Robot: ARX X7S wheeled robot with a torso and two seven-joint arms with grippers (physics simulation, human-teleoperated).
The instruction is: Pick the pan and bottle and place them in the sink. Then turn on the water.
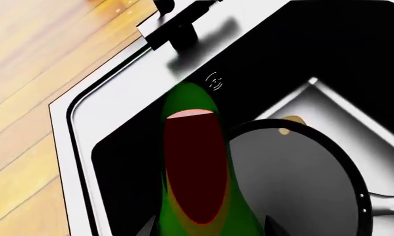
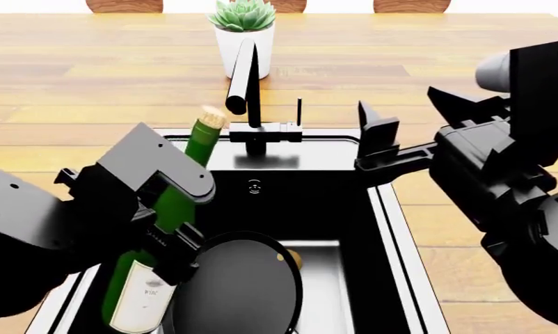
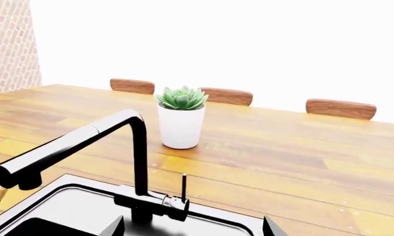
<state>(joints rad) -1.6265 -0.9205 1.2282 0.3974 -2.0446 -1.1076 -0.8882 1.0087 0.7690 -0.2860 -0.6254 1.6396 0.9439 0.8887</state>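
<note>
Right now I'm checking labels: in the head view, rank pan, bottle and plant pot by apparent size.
1. Bottle and pan: look alike, both cropped and partly hidden.
2. Plant pot: smallest, but farthest away.

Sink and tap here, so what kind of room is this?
Probably a kitchen. A black sink is set into a wooden counter, a tall faucet stands behind it, and a frying pan lies in the basin.

Both arms are matte black with blocky, angular housings; the right arm (image 2: pixel 515 181) carries a grey rounded cap.
</note>
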